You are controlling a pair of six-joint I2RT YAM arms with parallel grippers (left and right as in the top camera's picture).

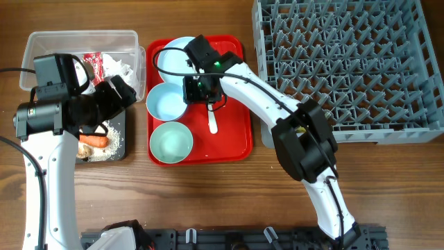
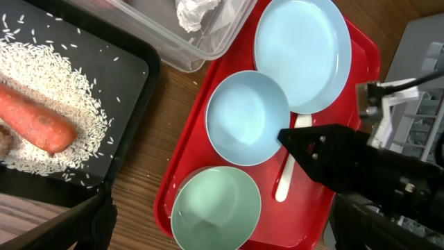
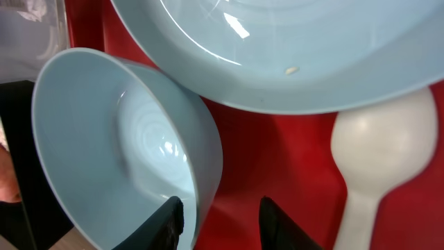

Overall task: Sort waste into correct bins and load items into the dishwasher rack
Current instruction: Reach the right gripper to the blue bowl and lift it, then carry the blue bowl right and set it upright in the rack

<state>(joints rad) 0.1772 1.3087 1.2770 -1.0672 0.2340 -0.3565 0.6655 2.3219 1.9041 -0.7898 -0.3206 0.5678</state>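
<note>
On the red tray lie a pale blue plate (image 1: 173, 55), a pale blue bowl, a pale green bowl and a white spoon (image 1: 212, 123). My right gripper (image 1: 201, 90) is open and straddles the right rim of the upper bowl (image 1: 165, 102). In the right wrist view one finger is inside that bowl (image 3: 104, 139) and one outside, gripper (image 3: 220, 219). My left gripper (image 1: 116, 94) is open and empty, above the black tray. The carrot (image 2: 35, 125) and rice (image 2: 69, 76) lie in the black tray (image 1: 118, 149). The napkin (image 1: 114, 66) is in the clear tub (image 1: 41, 45). I cannot make out the yellow cup.
The grey dishwasher rack (image 1: 347, 62) stands at the back right, just right of the red tray (image 1: 236, 139). The right arm reaches across the tray from the front right. The left arm stands over the black tray and the tub. Bare wooden table lies in front.
</note>
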